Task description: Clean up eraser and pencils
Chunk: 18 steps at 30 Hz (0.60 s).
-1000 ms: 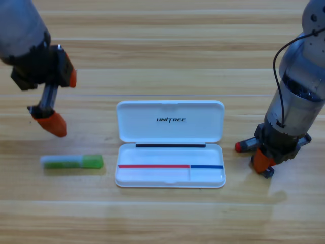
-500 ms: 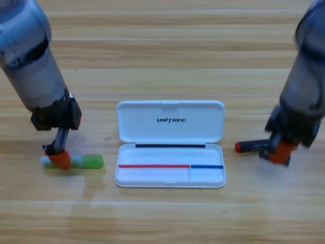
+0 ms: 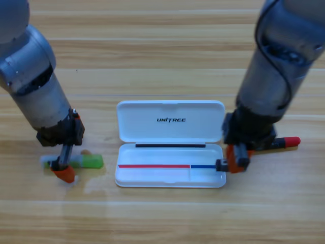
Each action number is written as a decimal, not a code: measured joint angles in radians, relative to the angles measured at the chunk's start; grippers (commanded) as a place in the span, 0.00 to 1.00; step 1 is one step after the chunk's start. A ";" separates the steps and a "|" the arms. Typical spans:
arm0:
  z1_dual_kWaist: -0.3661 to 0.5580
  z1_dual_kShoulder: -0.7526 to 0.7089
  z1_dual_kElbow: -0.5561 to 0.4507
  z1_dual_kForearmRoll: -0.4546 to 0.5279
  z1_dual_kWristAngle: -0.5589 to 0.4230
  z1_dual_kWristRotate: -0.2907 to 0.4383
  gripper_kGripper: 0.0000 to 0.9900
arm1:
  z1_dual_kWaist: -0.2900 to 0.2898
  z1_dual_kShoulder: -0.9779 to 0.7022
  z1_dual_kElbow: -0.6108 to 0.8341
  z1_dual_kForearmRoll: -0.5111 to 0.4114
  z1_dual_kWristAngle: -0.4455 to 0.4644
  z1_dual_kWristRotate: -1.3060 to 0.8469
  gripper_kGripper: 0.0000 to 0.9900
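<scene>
The green pencil [image 3: 90, 162] lies flat on the table left of the white case [image 3: 170, 179]. My left gripper [image 3: 71, 165] is down over its whitish left end, open, with one orange jaw in front of the stick and a bit of the other showing behind it. My right gripper [image 3: 235, 159] is shut on the small dark eraser at the case's right end. The black pencil lies flat on the table right of the case, its red end pointing away to the right. The eraser's dark end sticks out left of the right gripper's jaws.
The case lies open at the table's middle, its lid [image 3: 170, 121] flat behind the tray. Both grey arms reach down steeply from the upper corners, one on each side of the case.
The right gripper has carried the eraser left to the case's right end. The left gripper has sunk lower around the green pencil, which has not moved.
</scene>
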 measured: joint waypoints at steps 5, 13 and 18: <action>0.001 0.005 0.035 -0.052 0.007 -0.003 0.97 | 0.013 0.071 -0.072 0.000 -0.018 -0.020 0.00; 0.001 -0.013 0.098 -0.164 0.017 -0.010 0.58 | 0.015 0.136 -0.144 0.000 -0.026 -0.023 0.00; 0.001 -0.019 0.126 -0.195 0.024 -0.006 0.00 | 0.016 0.163 -0.152 0.000 -0.027 -0.023 0.00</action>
